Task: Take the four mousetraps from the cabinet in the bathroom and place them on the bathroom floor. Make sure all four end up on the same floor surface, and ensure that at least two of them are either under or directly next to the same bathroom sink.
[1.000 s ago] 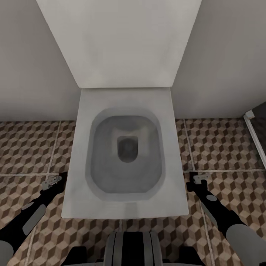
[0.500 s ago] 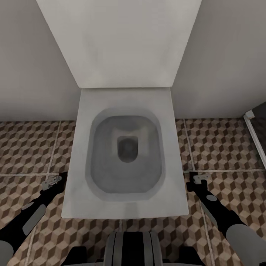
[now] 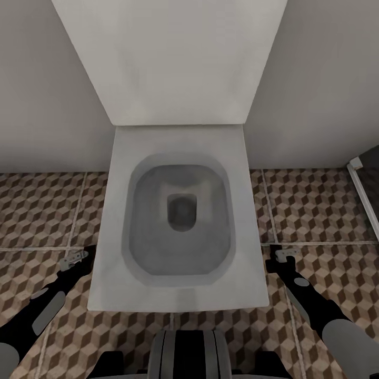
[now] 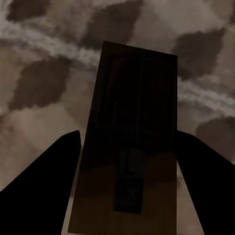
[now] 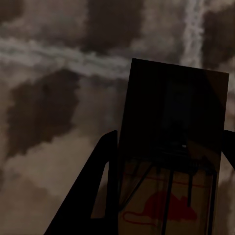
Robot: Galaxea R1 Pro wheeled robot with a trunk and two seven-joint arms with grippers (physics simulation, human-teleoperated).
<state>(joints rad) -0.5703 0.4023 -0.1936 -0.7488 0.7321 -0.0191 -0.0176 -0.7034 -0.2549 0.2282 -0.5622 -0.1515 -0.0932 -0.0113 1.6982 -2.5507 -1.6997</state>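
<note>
Head view, nearest first: the robot's trunk sits at six o'clock, with the left gripper [image 3: 73, 259] at eight o'clock and the right gripper [image 3: 284, 255] at four o'clock, both low over the bathroom floor [image 3: 321, 205]. The left wrist view shows a mousetrap [image 4: 129, 147] clamped between the dark fingers [image 4: 44, 186], above the cube-patterned tiles. The right wrist view shows a second mousetrap [image 5: 171, 161], red mouse mark visible, likewise gripped between that hand's fingers [image 5: 98, 186]. Beyond the hands a white toilet [image 3: 179, 210] fills the centre, its raised lid [image 3: 168, 58] at twelve o'clock against the grey wall [image 3: 47, 95]. No sink is in sight, so the step in hand looks like carrying. Doing it well probably means keeping both grips firm, turning the base away from the toilet, and lowering each trap flat beside the vanity before letting go.
</note>
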